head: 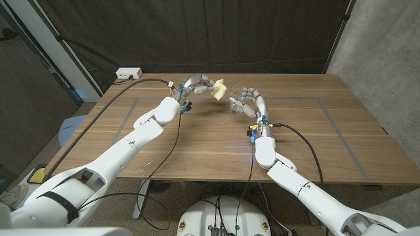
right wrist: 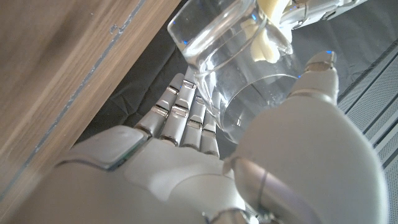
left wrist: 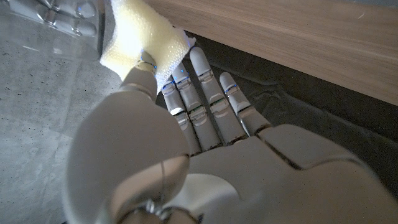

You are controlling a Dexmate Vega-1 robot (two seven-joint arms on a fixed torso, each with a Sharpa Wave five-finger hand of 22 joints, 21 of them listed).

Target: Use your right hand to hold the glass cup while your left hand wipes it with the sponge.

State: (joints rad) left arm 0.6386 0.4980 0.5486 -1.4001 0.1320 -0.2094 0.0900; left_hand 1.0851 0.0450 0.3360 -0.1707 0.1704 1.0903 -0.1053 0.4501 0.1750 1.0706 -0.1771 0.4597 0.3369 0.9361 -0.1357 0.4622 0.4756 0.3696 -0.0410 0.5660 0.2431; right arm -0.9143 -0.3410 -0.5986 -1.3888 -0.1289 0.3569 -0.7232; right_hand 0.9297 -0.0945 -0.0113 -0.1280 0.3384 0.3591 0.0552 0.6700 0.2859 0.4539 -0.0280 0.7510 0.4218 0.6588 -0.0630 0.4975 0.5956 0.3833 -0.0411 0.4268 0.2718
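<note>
Both grasps look made; wiping seems at its start or just short of contact. Glass cup (head: 238, 103) held off the wooden table (head: 197, 151), far of centre, wrapped by the right hand (head: 249, 103) with thumb on one side and fingers (right wrist: 186, 112) on the other, seen plainly in the right wrist view through the clear wall. Yellow sponge (head: 218, 90) pinched at the tips of the left hand (head: 200, 86), thumb (left wrist: 140, 78) pressing it against the fingertips, the other fingers stretched straight alongside. Sponge just left of the cup's rim and slightly higher. Cannot tell whether touching or a hair apart: head view too small, and the left wrist view cuts off the glass (left wrist: 68, 18) beside the foam (left wrist: 146, 40). Remaining, by judgement: bring the sponge against the glass and rub it round wall and rim while the right hand keeps the cup steady.

Left arm reaching far and inward from the near left corner, forearm raised, hand pointing right toward the cup. Right arm coming up from the near right, wrist bent, hand curled leftward around the glass with its mouth turned toward the sponge.
</note>
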